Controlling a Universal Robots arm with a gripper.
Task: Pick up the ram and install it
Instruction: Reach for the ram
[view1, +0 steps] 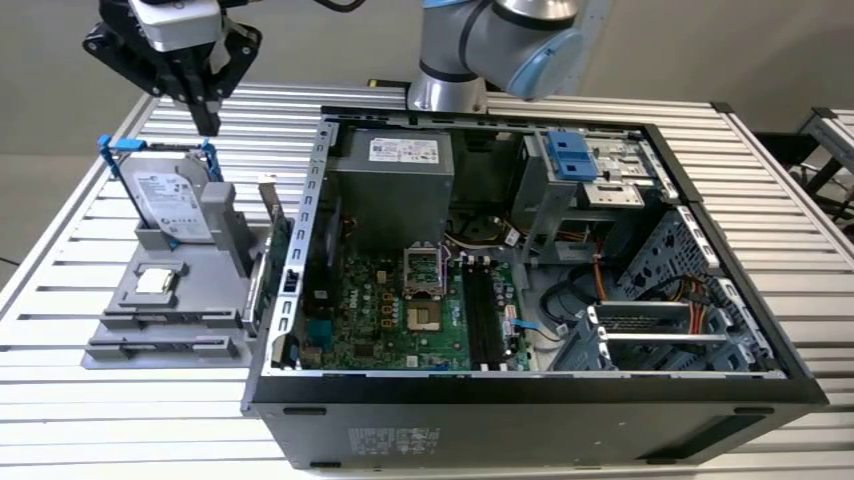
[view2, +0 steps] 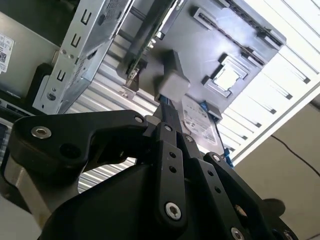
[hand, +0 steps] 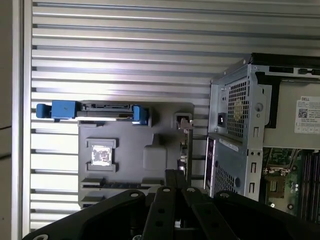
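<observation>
Gripper (view1: 207, 125) hangs in the frame's upper left, fingers together, gripping nothing. The ram (view1: 167, 322), I reckon, is that thin strip down-frame on the grey holder (view1: 200, 285), in front of the hard drive (view1: 174, 205), long axis left-to-right.

bright even light; glare whitens the slatted table (view2: 296, 50) in the second wrist view.

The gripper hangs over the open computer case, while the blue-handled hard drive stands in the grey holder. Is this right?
Not quite: in the exterior view the gripper hangs over the grey holder, beside the computer case. The hard drive does stand there.
</observation>
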